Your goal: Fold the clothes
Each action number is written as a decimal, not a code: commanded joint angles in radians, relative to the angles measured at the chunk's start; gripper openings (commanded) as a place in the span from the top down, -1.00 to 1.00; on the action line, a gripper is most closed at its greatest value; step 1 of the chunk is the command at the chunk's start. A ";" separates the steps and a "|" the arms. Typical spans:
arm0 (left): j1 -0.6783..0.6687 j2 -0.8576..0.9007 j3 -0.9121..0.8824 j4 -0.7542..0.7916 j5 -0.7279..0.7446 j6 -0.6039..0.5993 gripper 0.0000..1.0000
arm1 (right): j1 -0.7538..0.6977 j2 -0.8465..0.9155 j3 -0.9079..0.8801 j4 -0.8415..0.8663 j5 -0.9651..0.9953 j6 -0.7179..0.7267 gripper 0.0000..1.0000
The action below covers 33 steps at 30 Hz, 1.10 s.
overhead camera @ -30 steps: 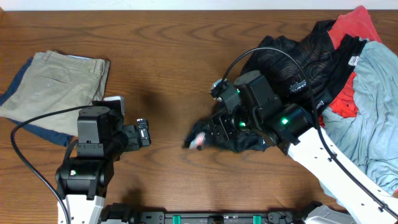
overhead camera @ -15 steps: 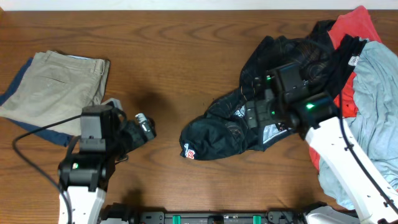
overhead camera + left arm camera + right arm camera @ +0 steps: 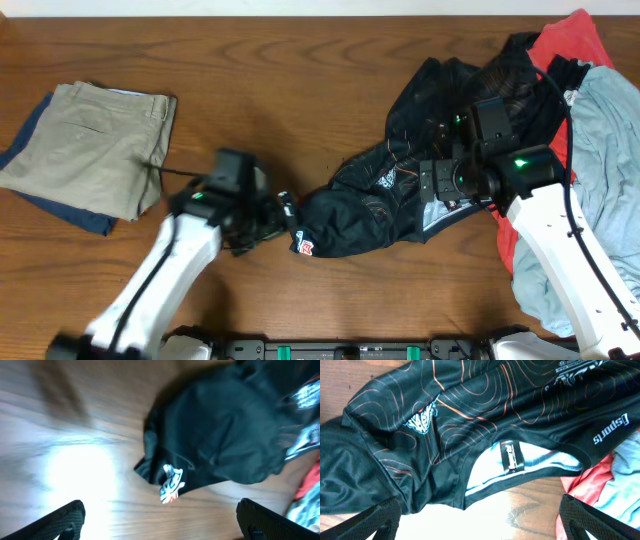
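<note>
The black jersey (image 3: pixel 400 190) with thin orange contour lines lies crumpled right of the table's middle; a red-white logo patch (image 3: pixel 303 246) marks its left tip. My left gripper (image 3: pixel 282 212) is open and empty, just left of that tip. In the left wrist view the jersey (image 3: pixel 220 435) and its patch (image 3: pixel 171 485) lie ahead of the spread fingers (image 3: pixel 160 525). My right gripper (image 3: pixel 440 183) is open above the jersey's collar. The right wrist view shows the jersey (image 3: pixel 470 420), its neck label (image 3: pixel 512 456) and the fingers (image 3: pixel 480 520) holding nothing.
Folded tan trousers (image 3: pixel 85 145) lie on a dark blue garment at the far left. A red garment (image 3: pixel 565 45) and a light-blue garment (image 3: pixel 600 170) are heaped at the right edge, under the jersey's far end.
My left arm has swung right, up to the jersey's left tip. My right gripper let go of the jersey and drew back to the right; the jersey now lies spread out more.
</note>
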 commanded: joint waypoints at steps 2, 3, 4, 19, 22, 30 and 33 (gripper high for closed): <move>-0.092 0.120 -0.007 0.074 0.014 -0.058 -0.96 | -0.013 0.002 0.000 -0.008 0.010 0.010 -0.98; -0.111 0.143 -0.007 0.100 0.014 -0.058 -0.96 | -0.013 0.003 0.000 -0.008 0.010 0.010 -0.98; -0.135 0.170 -0.007 0.135 0.014 -0.061 -0.96 | -0.013 0.002 0.000 -0.008 0.011 0.010 -0.99; 0.053 0.122 0.306 -0.161 -0.426 0.249 0.88 | -0.071 0.002 0.000 -0.024 0.051 0.010 -0.98; 0.167 0.090 0.460 -0.177 -0.530 0.275 0.88 | -0.095 0.002 0.000 -0.026 0.051 0.010 -0.99; 0.381 0.096 0.610 -0.088 -0.315 0.251 -0.95 | -0.105 0.003 0.000 -0.044 0.051 0.010 -0.99; 0.375 0.118 0.601 -0.143 -0.226 0.250 -0.96 | -0.105 0.003 0.000 -0.043 0.051 0.010 -0.99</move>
